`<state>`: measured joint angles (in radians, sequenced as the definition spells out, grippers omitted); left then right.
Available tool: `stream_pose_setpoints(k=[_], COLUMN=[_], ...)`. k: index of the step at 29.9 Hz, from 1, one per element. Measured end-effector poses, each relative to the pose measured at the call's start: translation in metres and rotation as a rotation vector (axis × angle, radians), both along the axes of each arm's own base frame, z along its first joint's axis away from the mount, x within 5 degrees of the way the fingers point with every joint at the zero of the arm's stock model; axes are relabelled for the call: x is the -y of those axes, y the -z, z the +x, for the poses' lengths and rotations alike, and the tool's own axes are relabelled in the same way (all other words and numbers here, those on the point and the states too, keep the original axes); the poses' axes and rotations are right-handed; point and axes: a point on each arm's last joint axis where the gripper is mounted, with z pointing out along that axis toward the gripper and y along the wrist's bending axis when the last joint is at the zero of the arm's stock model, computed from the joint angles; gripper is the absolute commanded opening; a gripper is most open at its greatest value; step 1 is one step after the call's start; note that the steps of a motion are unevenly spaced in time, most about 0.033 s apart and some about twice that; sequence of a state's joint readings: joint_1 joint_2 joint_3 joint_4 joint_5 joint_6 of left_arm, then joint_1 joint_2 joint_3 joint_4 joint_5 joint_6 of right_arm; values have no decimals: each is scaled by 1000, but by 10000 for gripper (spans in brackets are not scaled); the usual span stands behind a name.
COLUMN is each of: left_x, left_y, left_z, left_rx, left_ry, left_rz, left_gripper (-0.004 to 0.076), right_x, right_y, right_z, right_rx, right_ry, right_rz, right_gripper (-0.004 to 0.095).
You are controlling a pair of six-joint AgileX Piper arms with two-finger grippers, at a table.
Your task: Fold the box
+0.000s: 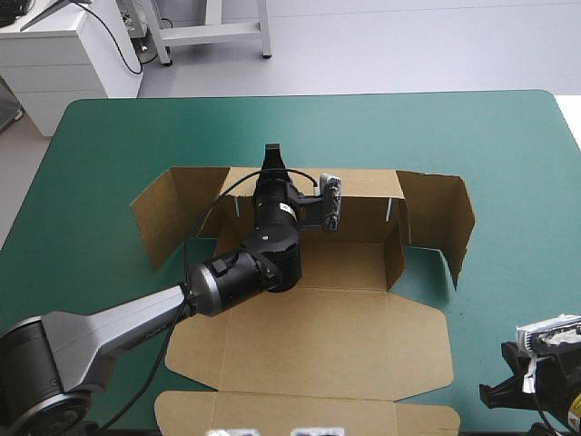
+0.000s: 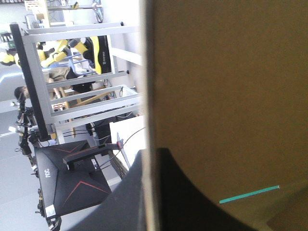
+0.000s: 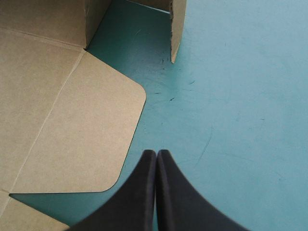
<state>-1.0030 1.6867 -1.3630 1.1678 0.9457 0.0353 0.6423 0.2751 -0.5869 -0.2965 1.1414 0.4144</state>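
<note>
The brown box [image 1: 345, 318] lies mid-table with its back wall and both side wings raised; the lid panel lies flat toward the near edge. My left gripper [image 1: 270, 154] reaches over the tray floor to the top of the back wall and is shut on it. In the left wrist view the wall's edge runs down between the black fingers [image 2: 153, 151]. My right gripper [image 1: 495, 392] hovers low at the near right corner, shut and holding nothing. In its own view the tips [image 3: 156, 154] sit beside the lid's rounded flap [image 3: 86, 130].
The right wing [image 1: 449, 218] and left wing [image 1: 159, 213] stand angled outward from the back wall. The right wing's edge [image 3: 177, 29] shows ahead of the right gripper. Bare teal-green cover [image 1: 508, 154] lies between the box and the table's right edge.
</note>
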Motion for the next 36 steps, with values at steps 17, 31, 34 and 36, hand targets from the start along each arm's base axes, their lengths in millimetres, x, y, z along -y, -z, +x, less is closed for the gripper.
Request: stream_pose_setpoints(k=[17,31,34,36], left_x=[-11,-10,-10,-10], left_y=[13,13,13,13], left_z=[-34,-35,-35,-35], left_rx=[81,86,86,86], left_ry=[53,51,51,51], left_rz=[-15,-20,-20,-20], left_gripper=[-8,-8,-8,-8], right_x=[-14,-74,-67,-58], right_y=[-86,-164,-161,-153], right_z=[41,174,203,225], right_rx=[65,129,79,31], right_ry=[132,98,81,59], right_rz=[-60,-250,-177,-135], right_gripper=[-21,-21,-21,-21])
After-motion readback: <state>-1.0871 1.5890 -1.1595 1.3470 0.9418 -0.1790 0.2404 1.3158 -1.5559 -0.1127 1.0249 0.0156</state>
